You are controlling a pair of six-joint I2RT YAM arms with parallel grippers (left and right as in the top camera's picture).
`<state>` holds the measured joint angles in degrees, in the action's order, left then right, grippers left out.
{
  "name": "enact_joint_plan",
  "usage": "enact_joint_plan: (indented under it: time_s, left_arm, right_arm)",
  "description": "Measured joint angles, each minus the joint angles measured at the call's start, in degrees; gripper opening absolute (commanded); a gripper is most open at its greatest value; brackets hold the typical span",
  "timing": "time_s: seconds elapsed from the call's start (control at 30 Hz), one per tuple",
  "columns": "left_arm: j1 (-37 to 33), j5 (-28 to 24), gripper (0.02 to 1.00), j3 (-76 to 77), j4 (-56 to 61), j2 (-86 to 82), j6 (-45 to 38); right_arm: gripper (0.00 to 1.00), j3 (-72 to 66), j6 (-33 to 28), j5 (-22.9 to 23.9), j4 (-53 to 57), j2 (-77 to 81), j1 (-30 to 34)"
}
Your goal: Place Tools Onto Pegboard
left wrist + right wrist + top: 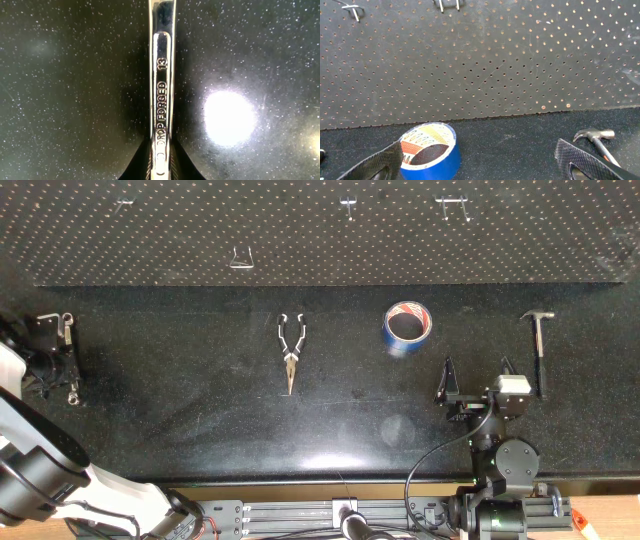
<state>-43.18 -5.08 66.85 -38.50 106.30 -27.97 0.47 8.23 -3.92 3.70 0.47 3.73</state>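
Left fingers (136,169): pinched on wrench (162,75) shank.
Wrench axis: vertical, frame centre, extended past the grip.
Right fingers (582,159): spread, nothing held.
Pegboard (300,240): upper frame, beyond wrench; left arm (45,455) nearer.

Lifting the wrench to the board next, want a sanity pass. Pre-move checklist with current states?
1. left gripper shut on the wrench shaft: ok.
2. Wrench clear of the table: cannot tell.
3. pegboard hooks bare: ok.
4. Which hook fits the wrench: cannot tell.
5. right gripper open, holding nothing, at the far side from the wrench: ok.
6. pliers, tape roll and hammer lie apart from the wrench: ok.
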Motion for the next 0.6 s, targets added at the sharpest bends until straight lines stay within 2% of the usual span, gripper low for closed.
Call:
enact_joint_plan:
  time_s: [0.33,0.6]
  left_arm:
    - [1.16,-0.09,0.029,-0.13,-1.4,-4.59,2.1]
    - [10.08,-5.88,0.029,-0.22,-4.59,-24.26,4.35]
  right_arm:
    - [0.987,0.0,0.0,-0.02,0.0,0.0,0.0]
    - [0.987,0.0,0.0,0.0,0.0,0.0,0.0]
